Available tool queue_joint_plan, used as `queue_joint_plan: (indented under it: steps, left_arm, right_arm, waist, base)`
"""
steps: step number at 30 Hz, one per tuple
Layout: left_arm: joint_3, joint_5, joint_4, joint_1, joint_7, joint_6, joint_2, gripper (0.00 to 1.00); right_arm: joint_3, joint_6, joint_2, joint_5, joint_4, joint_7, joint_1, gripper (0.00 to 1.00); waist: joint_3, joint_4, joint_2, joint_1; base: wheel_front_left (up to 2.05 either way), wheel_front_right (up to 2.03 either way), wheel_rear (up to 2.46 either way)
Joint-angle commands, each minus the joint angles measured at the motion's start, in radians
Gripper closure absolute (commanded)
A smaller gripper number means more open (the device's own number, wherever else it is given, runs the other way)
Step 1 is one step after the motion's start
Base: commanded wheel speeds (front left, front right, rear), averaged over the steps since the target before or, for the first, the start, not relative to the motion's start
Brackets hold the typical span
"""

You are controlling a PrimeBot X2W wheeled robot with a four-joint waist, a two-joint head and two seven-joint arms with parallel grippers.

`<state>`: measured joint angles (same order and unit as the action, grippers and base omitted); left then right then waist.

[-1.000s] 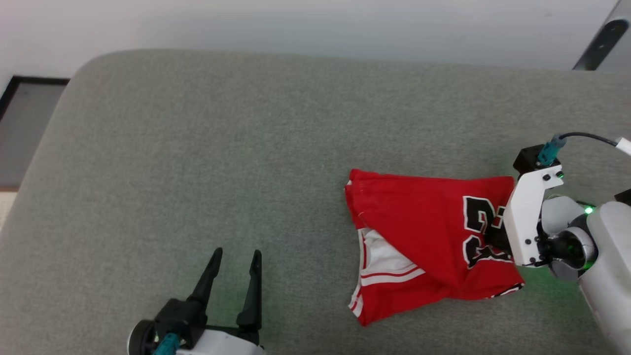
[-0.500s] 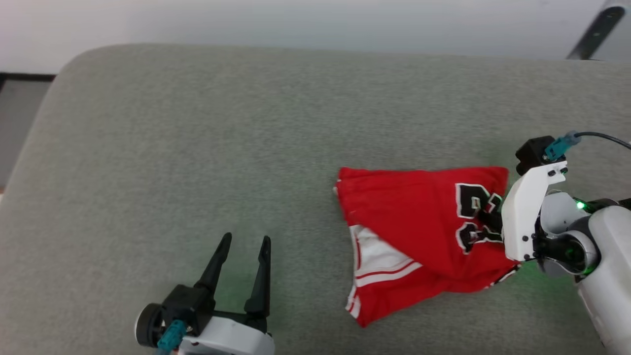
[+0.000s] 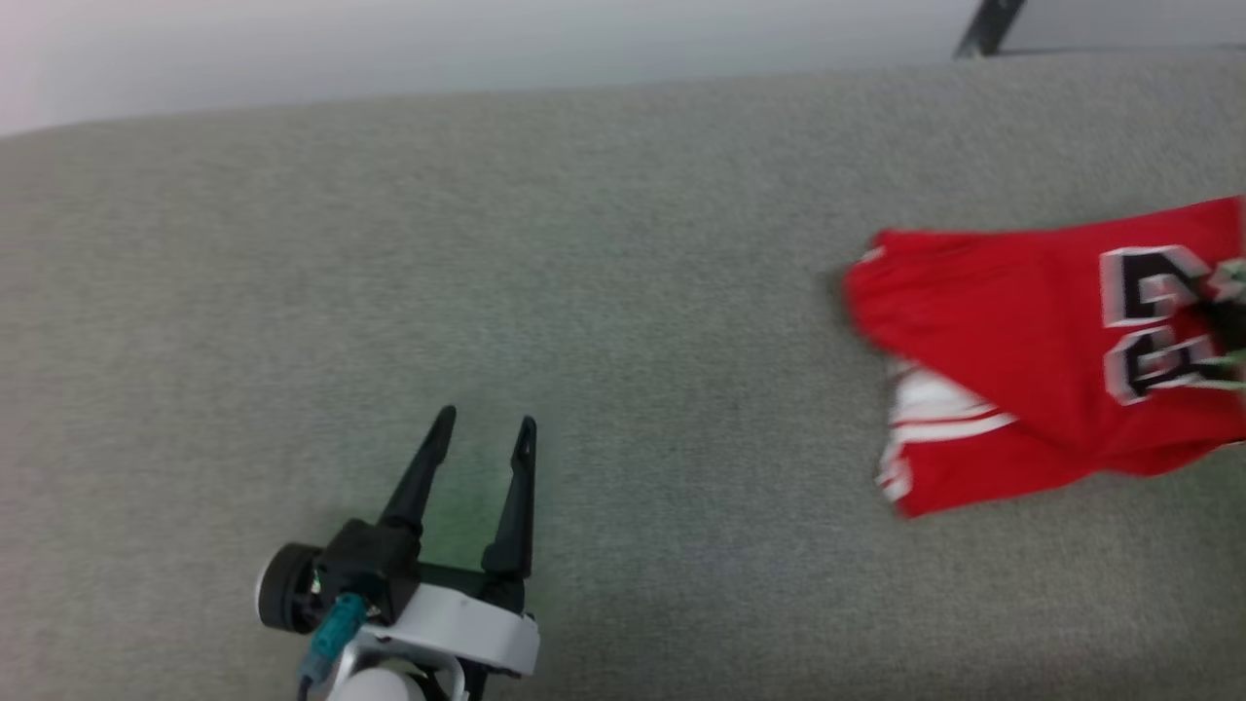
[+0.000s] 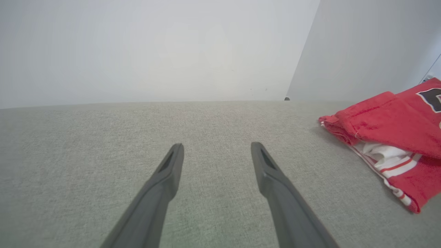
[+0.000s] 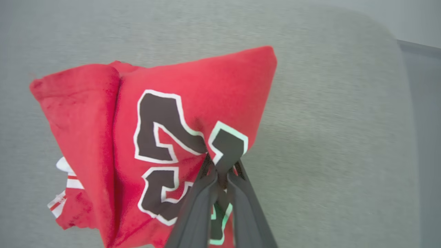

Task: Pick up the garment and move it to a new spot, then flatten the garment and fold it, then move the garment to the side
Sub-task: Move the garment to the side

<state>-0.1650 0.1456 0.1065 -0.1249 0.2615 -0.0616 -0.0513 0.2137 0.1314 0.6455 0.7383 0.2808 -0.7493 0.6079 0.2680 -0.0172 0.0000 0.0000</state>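
The garment (image 3: pixel 1012 341), a red jersey with a black white-outlined number and white striped trim, lies bunched at the right edge of the head view on the grey-green cushion (image 3: pixel 623 243). In the right wrist view my right gripper (image 5: pixel 222 163) is shut on a pinch of the garment (image 5: pixel 206 75) at the number, and the fabric pulls up into a peak there. Its dark fingers (image 3: pixel 1231 326) just show at the picture's right edge. My left gripper (image 3: pixel 487 419) hovers open and empty far left of the garment (image 4: pixel 389 124); its fingers (image 4: pixel 217 146) are spread above bare cushion.
A pale wall runs behind the cushion. A dark pole (image 3: pixel 988 24) leans at the top right. The cushion's rounded corner and darker floor (image 5: pixel 422 120) lie beyond the garment in the right wrist view. Bare cushion stretches between the two grippers.
My right gripper has closed on the garment at the number and bunched it. The garment has been pulled to the right, so it now sits at the picture's right edge. The left gripper stays open.
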Motion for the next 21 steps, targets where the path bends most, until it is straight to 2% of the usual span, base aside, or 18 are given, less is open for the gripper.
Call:
queue_joint_plan:
  steps: [1, 6, 10, 17, 21]
  left_arm:
    - [0.006, -0.015, -0.007, -0.019, 0.004, -0.007, -0.005, 0.0]
    - [0.015, -0.034, -0.027, -0.037, 0.004, -0.013, -0.011, 0.0]
    - [0.018, -0.044, -0.049, -0.039, 0.004, -0.016, -0.017, 0.0]
    - [0.021, -0.063, -0.082, -0.039, 0.004, -0.017, -0.026, 0.0]
    - [0.021, -0.071, -0.099, -0.039, 0.004, -0.015, -0.034, 0.0]
  right_arm:
    - [-0.03, -0.002, 0.038, -0.022, -0.009, -0.001, -0.013, 1.0]
    - [-0.104, -0.002, 0.111, -0.07, 0.003, 0.002, -0.007, 1.0]
    - [-0.149, -0.002, 0.14, -0.115, 0.049, 0.026, 0.01, 1.0]
    - [-0.188, -0.002, 0.136, -0.175, 0.15, 0.106, 0.046, 1.0]
    - [-0.188, -0.002, 0.121, -0.24, 0.224, 0.2, 0.087, 1.0]
  waist:
    - [0.049, -0.047, 0.0, 0.0]
    - [0.078, -0.057, 0.0, 0.0]
    - [0.094, -0.049, 0.0, 0.0]
    - [0.117, -0.031, 0.0, 0.0]
    - [0.138, -0.023, 0.0, 0.0]
  base:
    - [0.0, 0.0, 0.0]
    - [0.0, 0.0, 0.0]
    - [0.0, 0.0, 0.0]
    - [0.0, 0.0, 0.0]
    - [0.0, 0.0, 0.0]
